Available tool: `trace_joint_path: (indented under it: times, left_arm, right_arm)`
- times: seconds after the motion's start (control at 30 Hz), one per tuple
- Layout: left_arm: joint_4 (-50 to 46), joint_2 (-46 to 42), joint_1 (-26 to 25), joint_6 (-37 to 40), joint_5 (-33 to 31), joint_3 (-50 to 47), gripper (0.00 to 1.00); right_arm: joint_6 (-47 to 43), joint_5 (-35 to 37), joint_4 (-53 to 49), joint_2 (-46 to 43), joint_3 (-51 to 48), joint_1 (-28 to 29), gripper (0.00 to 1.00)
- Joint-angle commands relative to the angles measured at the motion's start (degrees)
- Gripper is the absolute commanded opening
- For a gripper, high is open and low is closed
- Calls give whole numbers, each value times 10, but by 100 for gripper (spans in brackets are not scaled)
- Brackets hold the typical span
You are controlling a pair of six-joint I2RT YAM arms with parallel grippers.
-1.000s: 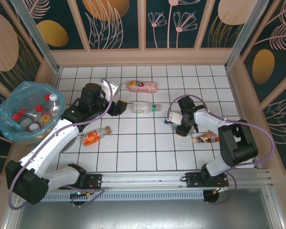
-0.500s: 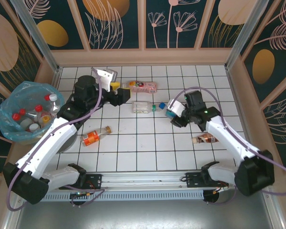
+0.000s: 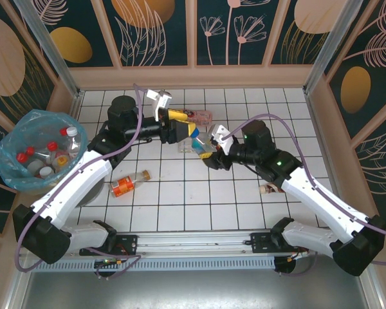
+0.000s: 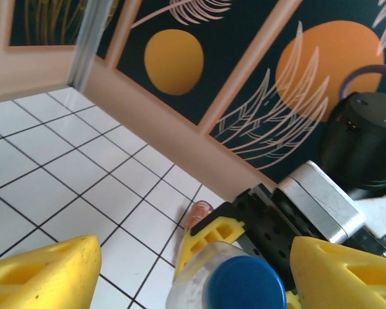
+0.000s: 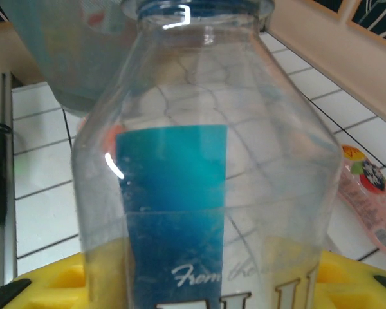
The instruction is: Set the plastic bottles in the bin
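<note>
In the middle of the top view, the right gripper (image 3: 211, 152) is clamped on the blue-labelled bottle (image 3: 201, 143). The bottle's cap sits between the spread fingers of the left gripper (image 3: 190, 129), which are not yet touching it. This looks like a handover, so the left should close squarely just below the blue cap (image 4: 246, 284) before the right lets go, then carry the bottle to the bin (image 3: 6, 161) at the frame's left edge.

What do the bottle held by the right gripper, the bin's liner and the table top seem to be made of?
Held bottle: clear glossy plastic; tiles show through its wall, with sharp glints.
Bin liner: thin translucent blue plastic film, crinkled, caps visible inside.
Table top: smooth white surface with dark grid lines; tile or printed board, cannot tell.
</note>
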Motion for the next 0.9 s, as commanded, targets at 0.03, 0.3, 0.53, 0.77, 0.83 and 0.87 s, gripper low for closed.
trace_joint_path:
  times: [0.03, 0.3, 0.53, 0.77, 0.83, 0.87]
  left_arm:
    - [30, -11, -4, -13, 41, 7, 73]
    - [33, -26, -9, -6, 37, -5, 52]
    - [23, -40, -10, -10, -18, 0, 16]
    - [19, -68, -9, -26, -105, -3, 0]
    - [15, -79, -9, -32, -137, 1, 0]
    - [11, -85, -9, -35, -159, 5, 0]
  right_arm:
    - [40, -22, 45, 7, 32, 10, 49]
    - [54, -31, 55, 15, 44, 23, 49]
    - [54, -26, 55, 13, 49, 35, 50]
    - [71, 20, 102, 1, 41, 48, 92]
    - [79, 37, 126, -7, 34, 53, 99]
    - [78, 38, 132, -9, 32, 54, 99]
